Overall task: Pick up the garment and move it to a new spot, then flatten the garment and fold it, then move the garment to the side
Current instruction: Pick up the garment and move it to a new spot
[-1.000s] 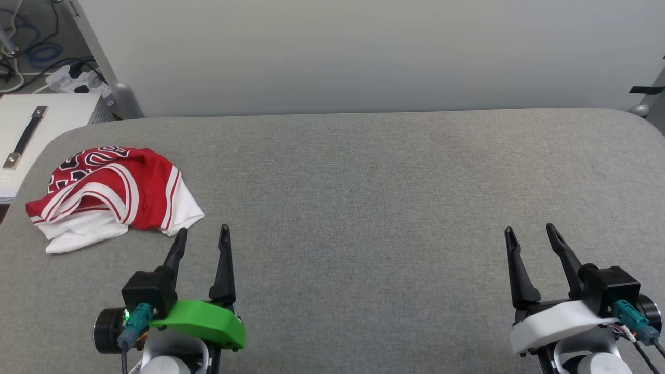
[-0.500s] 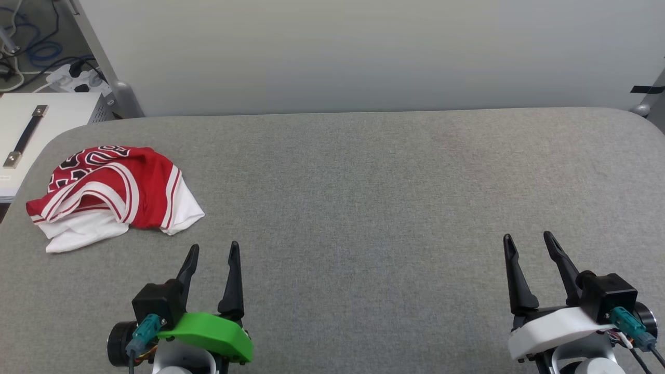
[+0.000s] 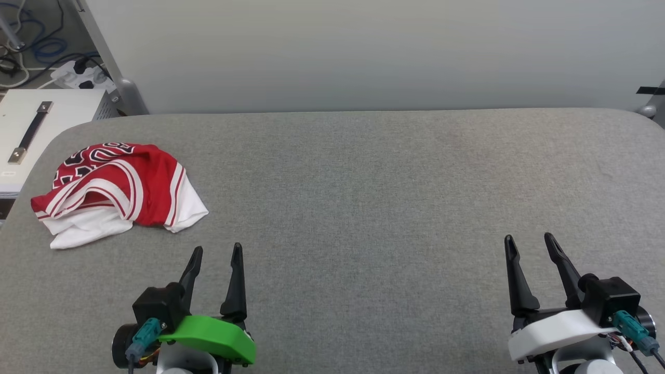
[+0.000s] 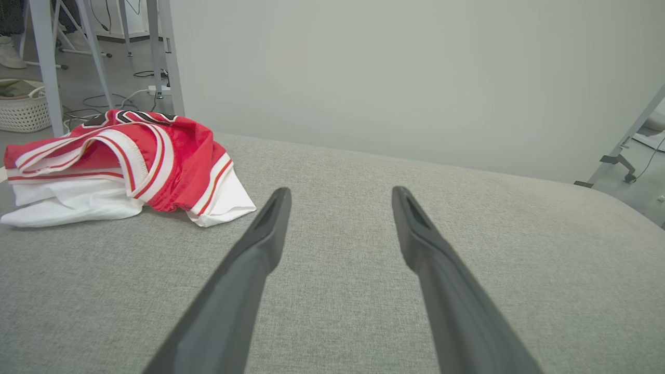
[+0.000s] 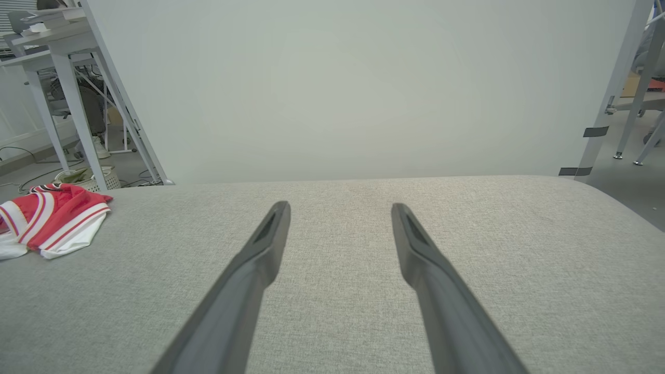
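Beyond the crumpled garment (image 3: 114, 182), a white case (image 3: 65, 110) stands.

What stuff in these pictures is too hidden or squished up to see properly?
- Garment lettering, head view: crumpled folds hide most of it, so it cannot be read.
- Garment, right wrist view: its far part is cut off by the left edge.
- White box, head view: cut off by the left edge.
- White basket, left wrist view: partly behind a table leg and cut by the edge; contents unclear.
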Tool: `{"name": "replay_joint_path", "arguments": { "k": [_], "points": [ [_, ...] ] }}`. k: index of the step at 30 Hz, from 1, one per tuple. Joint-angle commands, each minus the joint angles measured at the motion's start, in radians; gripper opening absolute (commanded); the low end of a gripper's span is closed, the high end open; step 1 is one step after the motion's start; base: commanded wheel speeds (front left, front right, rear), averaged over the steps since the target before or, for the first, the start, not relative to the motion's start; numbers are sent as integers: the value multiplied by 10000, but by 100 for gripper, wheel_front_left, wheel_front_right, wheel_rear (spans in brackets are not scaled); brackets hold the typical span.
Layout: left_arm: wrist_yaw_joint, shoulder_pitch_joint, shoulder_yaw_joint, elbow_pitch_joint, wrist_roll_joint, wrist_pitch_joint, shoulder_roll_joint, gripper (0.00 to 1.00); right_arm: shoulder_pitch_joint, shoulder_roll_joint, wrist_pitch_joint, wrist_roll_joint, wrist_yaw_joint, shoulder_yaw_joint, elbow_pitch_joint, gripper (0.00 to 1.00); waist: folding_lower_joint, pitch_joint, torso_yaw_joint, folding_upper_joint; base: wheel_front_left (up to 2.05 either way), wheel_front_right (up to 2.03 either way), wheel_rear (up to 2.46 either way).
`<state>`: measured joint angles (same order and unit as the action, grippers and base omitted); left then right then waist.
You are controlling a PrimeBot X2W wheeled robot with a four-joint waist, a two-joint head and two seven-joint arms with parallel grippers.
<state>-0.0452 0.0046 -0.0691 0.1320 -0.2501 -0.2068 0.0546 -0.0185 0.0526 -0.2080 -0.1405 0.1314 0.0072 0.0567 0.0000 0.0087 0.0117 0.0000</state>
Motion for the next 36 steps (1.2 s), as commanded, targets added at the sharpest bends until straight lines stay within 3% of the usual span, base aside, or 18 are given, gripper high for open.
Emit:
{"name": "replay_joint_path", "arguments": {
  "k": [1, 9, 24, 36],
  "points": [
    [-74, 76, -39, 59, -169, -129, -36, 100, -106, -20, -123, -100, -6, 32, 47, 100, 0, -22, 76, 0, 0, 0, 0],
    [-95, 77, -81, 173, -330, -294, -39, 100, -161, -22, -286, -126, -7, 156, 152, 100, 0, -57, 623, 0, 0, 0, 0],
    [-158, 179, -15, 319, -515, -550, -43, 100, -238, -24, -538, -305, -7, 536, 399, 100, 0, -154, 2627, 0, 0, 0, 0],
    [-246, 221, -59, 320, -377, -550, -43, 100, -219, -24, -538, -369, -7, 833, 447, 100, 0, -143, 3613, 0, 0, 0, 0]
  ]
}}
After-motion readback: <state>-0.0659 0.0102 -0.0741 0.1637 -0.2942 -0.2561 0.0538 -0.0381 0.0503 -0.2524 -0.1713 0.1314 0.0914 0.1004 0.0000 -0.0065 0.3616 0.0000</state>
